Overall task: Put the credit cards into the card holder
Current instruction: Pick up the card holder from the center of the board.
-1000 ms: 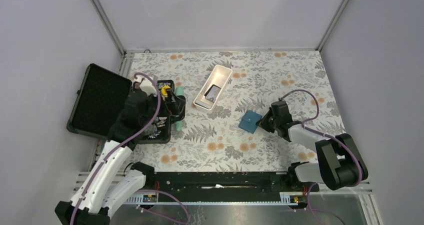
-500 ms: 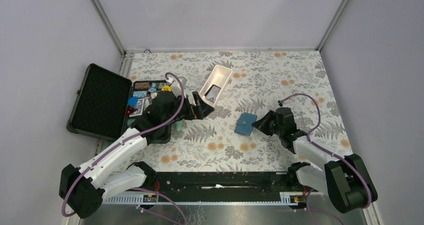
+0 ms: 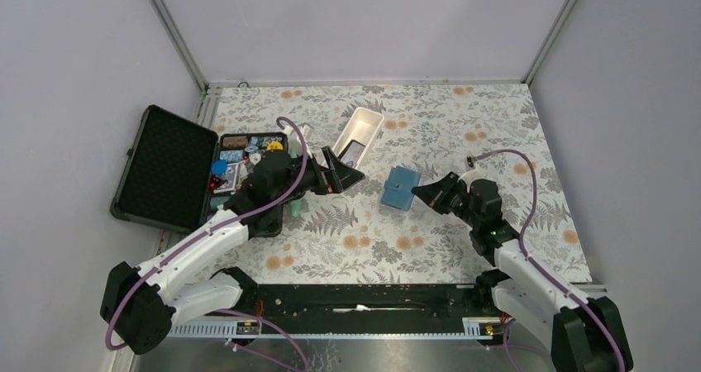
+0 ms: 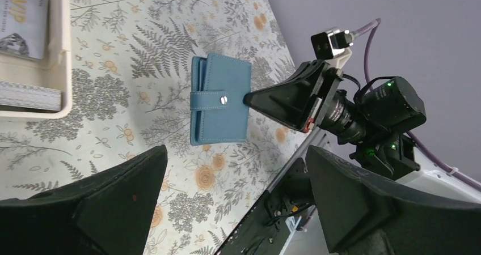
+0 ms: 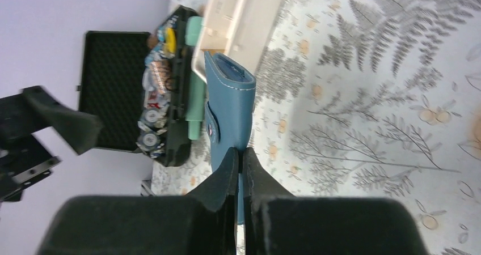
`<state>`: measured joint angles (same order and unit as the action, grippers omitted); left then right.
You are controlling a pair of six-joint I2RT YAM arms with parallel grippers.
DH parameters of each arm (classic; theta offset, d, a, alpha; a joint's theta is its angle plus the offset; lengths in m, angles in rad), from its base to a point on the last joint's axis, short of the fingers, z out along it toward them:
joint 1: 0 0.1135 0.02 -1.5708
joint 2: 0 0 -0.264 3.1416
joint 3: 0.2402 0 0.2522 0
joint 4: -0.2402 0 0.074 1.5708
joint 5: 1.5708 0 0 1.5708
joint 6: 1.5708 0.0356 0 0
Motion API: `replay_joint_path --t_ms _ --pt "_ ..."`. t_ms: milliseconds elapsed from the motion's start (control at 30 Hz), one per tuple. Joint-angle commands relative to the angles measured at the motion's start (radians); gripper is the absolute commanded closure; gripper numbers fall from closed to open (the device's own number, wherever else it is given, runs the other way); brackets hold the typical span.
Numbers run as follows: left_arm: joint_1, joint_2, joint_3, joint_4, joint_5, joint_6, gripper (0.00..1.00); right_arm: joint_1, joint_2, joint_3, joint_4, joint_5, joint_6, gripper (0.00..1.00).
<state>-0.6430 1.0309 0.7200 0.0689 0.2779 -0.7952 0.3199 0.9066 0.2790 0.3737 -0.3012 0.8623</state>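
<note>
The card holder (image 3: 400,188) is seen held closed in the air above the flower-patterned desk (image 3: 463,132), just right of the middle, with its snap tab fastened on top. The right pincer (image 3: 419,191) is held up over the desk with its fingers (image 5: 224,178) pressed together, and its tip is closed on the right-hand edge of the card holder, beside the snap tab. The edge of the holder is gripped between the fingers.

The left pincer (image 3: 343,172) is held spread wide, nothing being gripped. It is placed just left of the card holder and apart from it, beside the near end of a long white tray (image 3: 369,116). A credit card (image 3: 354,150) is seen lying inside that tray at its near end; in the left wrist view it is shown as grey, with lettering. The tray is set at a slant, behind and to the left of the card holder.

At the left edge of the desk an open black case (image 3: 165,165) is found, its lid lined with foam, and small colourful trinkets (image 3: 248,153) are packed in its other half.
</note>
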Motion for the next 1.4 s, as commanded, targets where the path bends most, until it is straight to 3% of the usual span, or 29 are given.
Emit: replay_joint_path --t_ms 0,233,433,800,867,1033,1200,1333,1367 --pt "-0.007 0.008 -0.008 0.131 0.071 -0.032 0.01 0.005 -0.112 0.009 0.093 -0.051 0.034 1.0" --pt "-0.05 0.069 0.018 0.239 0.125 -0.105 0.01 0.005 -0.201 0.068 0.135 -0.117 0.023 1.0" --pt "-0.094 0.1 0.062 0.168 0.073 -0.067 0.01 0.006 -0.213 0.088 0.21 -0.174 0.049 1.0" --pt "-0.149 0.161 0.105 0.189 0.085 -0.077 0.02 0.006 -0.214 0.077 0.295 -0.225 0.086 1.0" --pt "-0.157 0.174 0.116 0.195 0.091 -0.08 0.1 0.006 -0.217 0.078 0.295 -0.229 0.083 1.0" --pt "-0.162 0.216 0.15 0.206 0.137 -0.094 0.53 0.006 -0.225 0.075 0.291 -0.237 0.078 1.0" --pt "-0.167 0.246 0.157 0.229 0.169 -0.116 0.56 0.005 -0.232 0.083 0.283 -0.243 0.067 1.0" --pt "-0.168 0.258 0.159 0.246 0.184 -0.121 0.84 0.005 -0.221 0.093 0.271 -0.237 0.057 1.0" --pt "-0.168 0.258 0.157 0.249 0.186 -0.117 0.9 0.005 -0.216 0.096 0.261 -0.233 0.055 0.92"
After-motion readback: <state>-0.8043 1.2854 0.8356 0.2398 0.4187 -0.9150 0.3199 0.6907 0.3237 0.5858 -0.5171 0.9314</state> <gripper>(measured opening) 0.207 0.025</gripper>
